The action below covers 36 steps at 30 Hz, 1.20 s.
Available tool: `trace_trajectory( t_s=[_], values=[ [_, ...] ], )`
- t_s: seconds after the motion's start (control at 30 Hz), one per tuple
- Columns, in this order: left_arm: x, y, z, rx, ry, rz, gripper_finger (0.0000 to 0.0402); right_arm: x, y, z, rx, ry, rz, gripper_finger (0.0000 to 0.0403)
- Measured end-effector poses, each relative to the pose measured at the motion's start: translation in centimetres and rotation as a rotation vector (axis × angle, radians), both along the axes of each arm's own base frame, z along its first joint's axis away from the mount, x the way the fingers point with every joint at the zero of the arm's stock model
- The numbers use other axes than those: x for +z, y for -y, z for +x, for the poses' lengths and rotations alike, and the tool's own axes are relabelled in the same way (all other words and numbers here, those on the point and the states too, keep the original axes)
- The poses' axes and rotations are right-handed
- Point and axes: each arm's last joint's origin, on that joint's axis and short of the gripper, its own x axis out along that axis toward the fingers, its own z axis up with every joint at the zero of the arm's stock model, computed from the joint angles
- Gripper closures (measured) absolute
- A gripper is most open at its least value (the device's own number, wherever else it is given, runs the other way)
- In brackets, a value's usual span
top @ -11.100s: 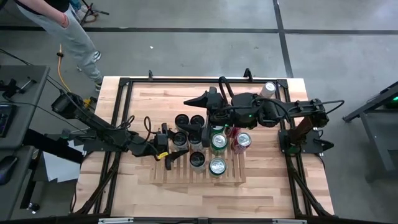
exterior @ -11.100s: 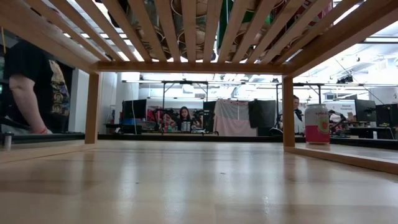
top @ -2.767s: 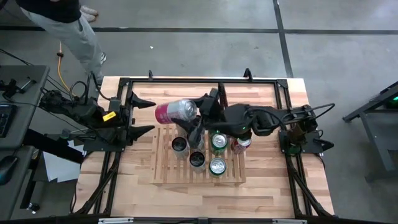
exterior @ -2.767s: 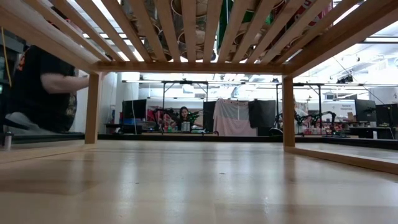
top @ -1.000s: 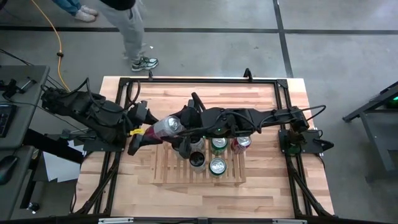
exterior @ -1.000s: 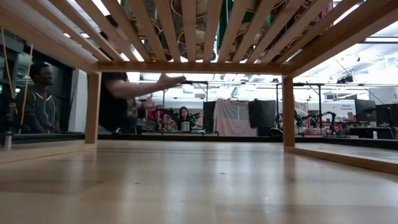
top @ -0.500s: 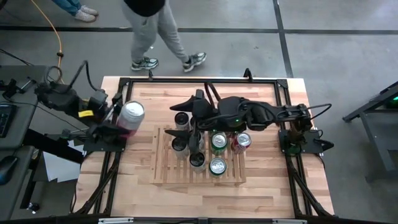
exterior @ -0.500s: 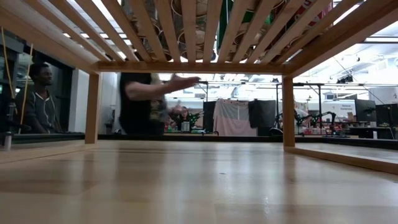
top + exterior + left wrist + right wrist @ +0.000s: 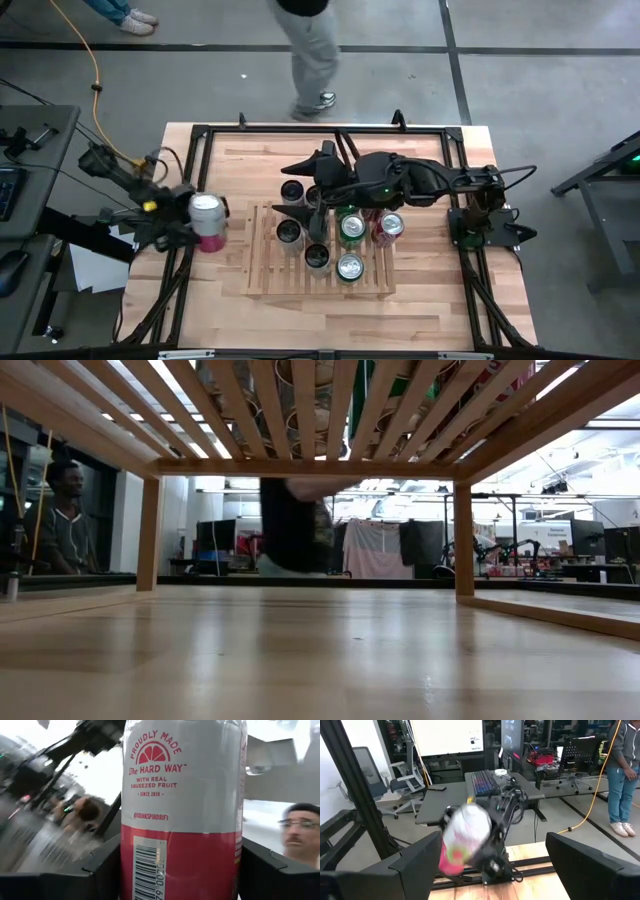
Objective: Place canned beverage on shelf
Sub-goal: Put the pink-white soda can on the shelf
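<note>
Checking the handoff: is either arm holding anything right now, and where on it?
Left gripper holds the silver-and-pink beverage can by its lower pink side wall, tilted, off the slatted wooden shelf. Right gripper, fingers open, holds nothing.

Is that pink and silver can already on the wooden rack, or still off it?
Still off it. The left hand grips the pink and silver can at the table's left edge, apart from the slatted rack.

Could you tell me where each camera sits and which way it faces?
High: overhead, looking down on both arms, the shelf and the table.
Low: at tabletop height under the shelf slats, facing the room; no arm shows.
Left wrist: behind the left end effector, clamped on the pink can.
Right wrist: past the open right end effector, toward that can, which the high view shares.
</note>
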Motion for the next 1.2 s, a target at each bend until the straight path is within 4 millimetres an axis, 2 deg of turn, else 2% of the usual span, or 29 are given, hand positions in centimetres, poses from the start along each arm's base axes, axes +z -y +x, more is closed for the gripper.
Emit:
trace_trajectory(
  t_s=[0.07,0.17,0.3,0.43,0.6,0.8,1.2],
  values=[
    [-2.0,0.1,0.4,0.025,-0.052,-0.021,0.0128,0.0,0.0,0.0,0.0,-0.003,-0.001,0.0063],
    [-3.5,0.1,0.7,0.059,-0.124,-0.028,0.0128,0.0,0.0,0.0,-0.002,-0.005,-0.001,0.0063],
    [-4.0,0.4,1.1,0.123,-0.123,0.106,0.0128,0.0,0.0,0.0,-0.003,-0.003,0.009,0.0063],
    [-3.9,0.6,1.5,0.244,-0.066,0.348,0.0128,0.0,0.0,0.0,-0.005,-0.001,0.026,0.0063],
    [-4.7,0.8,2.2,0.374,-0.112,0.536,0.0123,-0.2,0.0,0.1,-0.008,-0.003,0.053,0.0063],
    [-5.4,1.1,3.0,0.434,-0.168,0.599,0.012,-1.1,-0.2,0.8,-0.012,-0.042,0.065,0.0062],
    [-7.1,1.7,4.2,0.444,-0.289,0.649,0.0118,-1.2,-0.2,0.9,-0.015,-0.045,0.064,0.0062]
  ],
)
